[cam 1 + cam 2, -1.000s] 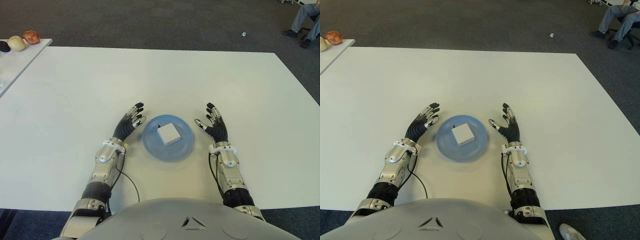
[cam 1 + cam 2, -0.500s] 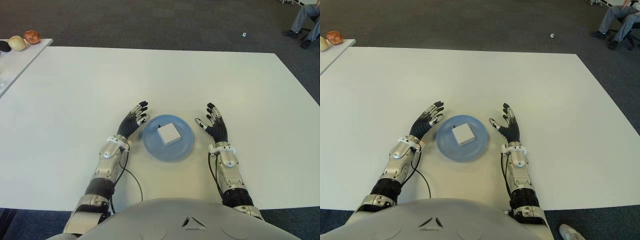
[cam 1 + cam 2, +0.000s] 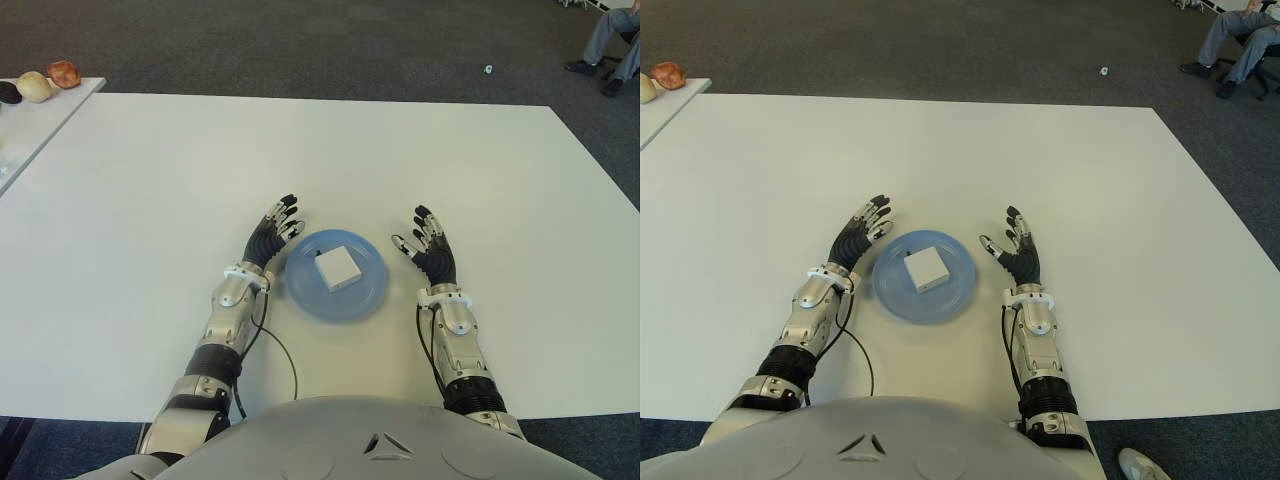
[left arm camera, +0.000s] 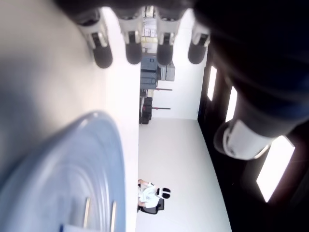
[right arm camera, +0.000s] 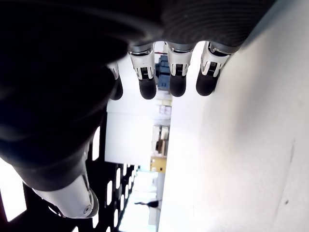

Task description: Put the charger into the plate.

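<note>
A white square charger lies inside the light blue plate on the white table. My left hand is just left of the plate's rim, fingers stretched out and holding nothing; the plate's edge fills part of the left wrist view. My right hand is to the right of the plate, a short gap away, fingers spread and empty.
A second table at the far left carries a few round items. A seated person's legs show at the far right on the carpet. A small white scrap lies on the floor beyond the table.
My left hand and forearm have shifted right and forward, closer to the plate's left rim. The right hand, plate and charger have not moved.
</note>
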Controlling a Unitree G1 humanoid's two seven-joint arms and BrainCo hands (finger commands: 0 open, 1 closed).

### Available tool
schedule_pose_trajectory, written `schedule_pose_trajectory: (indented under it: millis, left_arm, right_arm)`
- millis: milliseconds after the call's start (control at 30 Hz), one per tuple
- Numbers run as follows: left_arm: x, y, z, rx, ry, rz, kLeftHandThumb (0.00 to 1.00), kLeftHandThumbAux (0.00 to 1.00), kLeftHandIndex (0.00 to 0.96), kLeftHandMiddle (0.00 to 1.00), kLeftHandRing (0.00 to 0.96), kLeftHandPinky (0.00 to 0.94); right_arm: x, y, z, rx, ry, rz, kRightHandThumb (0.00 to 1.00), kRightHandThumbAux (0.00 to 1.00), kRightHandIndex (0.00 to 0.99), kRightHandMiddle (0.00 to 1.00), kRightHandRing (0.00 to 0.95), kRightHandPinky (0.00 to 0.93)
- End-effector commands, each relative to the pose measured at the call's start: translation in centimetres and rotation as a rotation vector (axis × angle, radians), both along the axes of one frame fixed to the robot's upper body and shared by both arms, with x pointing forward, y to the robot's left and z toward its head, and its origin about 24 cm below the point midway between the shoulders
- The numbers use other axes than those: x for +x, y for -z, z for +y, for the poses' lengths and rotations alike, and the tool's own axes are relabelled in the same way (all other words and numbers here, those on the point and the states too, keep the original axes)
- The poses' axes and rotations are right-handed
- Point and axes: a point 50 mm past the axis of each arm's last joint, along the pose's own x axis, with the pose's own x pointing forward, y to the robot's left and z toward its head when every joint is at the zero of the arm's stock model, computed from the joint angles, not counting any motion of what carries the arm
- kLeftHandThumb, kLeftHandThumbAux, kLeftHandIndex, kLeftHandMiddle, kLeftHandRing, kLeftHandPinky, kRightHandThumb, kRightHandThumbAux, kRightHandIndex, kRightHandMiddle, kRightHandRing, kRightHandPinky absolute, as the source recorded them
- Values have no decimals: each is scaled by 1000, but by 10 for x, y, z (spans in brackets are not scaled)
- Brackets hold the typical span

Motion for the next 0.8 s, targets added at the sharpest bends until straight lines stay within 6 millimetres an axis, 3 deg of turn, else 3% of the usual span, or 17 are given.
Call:
schedule_pose_trajectory:
  millis: [33,800]
  left_arm:
    - [-17,25,7,21,-61,146,0,660,0,6,0,22]
    - [-14,21,10,-28,-201,42,0,673,27,45,31,44]
  right_arm:
    - [-24,29,-1,37,29,154,0,757,34,30,25,57]
    - [-28,27,-10,20,55,128,0,701,44,46,34,52]
